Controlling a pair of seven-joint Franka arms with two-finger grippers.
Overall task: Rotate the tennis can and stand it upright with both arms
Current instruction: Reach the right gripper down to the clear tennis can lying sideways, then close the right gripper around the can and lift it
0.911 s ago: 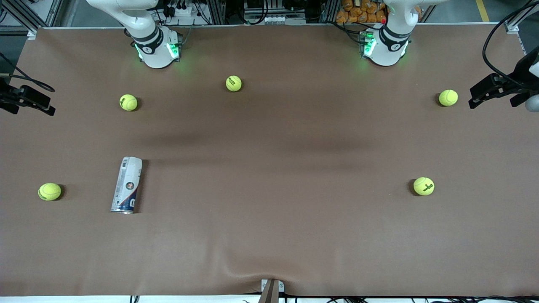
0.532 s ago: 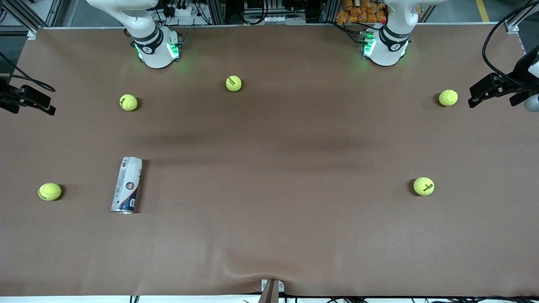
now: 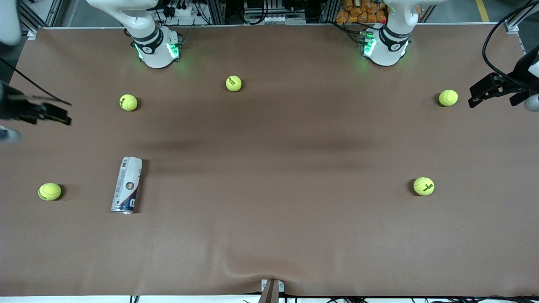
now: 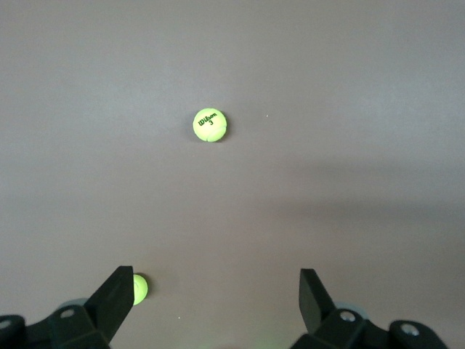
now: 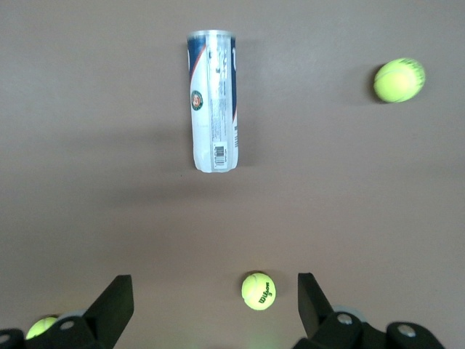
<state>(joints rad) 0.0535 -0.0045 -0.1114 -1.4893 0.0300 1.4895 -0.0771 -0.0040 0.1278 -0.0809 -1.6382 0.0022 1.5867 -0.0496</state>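
Can (image 3: 126, 185) lies flat, untouched, toward the right arm's end. Right gripper (image 5: 211, 305), blurred and cut off at the table edge, jaws apart. Left gripper (image 4: 218, 302) likewise cut off, jaws apart.

Brown table (image 3: 269, 235), tennis can (image 3: 126, 184) lying flat, five tennis balls (image 3: 423, 186) scattered

My two arms are glossy white, rounded shells, each with a dark grey band around the lower joint; the right arm (image 3: 145, 31) and the left arm (image 3: 393, 29) both rise from stout white bases that glow green at the sides, with a small round dark mark on each base. My left gripper (image 4: 216, 305) is matte black, its two fingers (image 4: 116, 294) wedge-shaped with slanted flat tips, and pale round screw heads sit at their roots. My right gripper (image 5: 212, 309) is the same black pair. Black cable (image 3: 494, 38) loops beside my left wrist.
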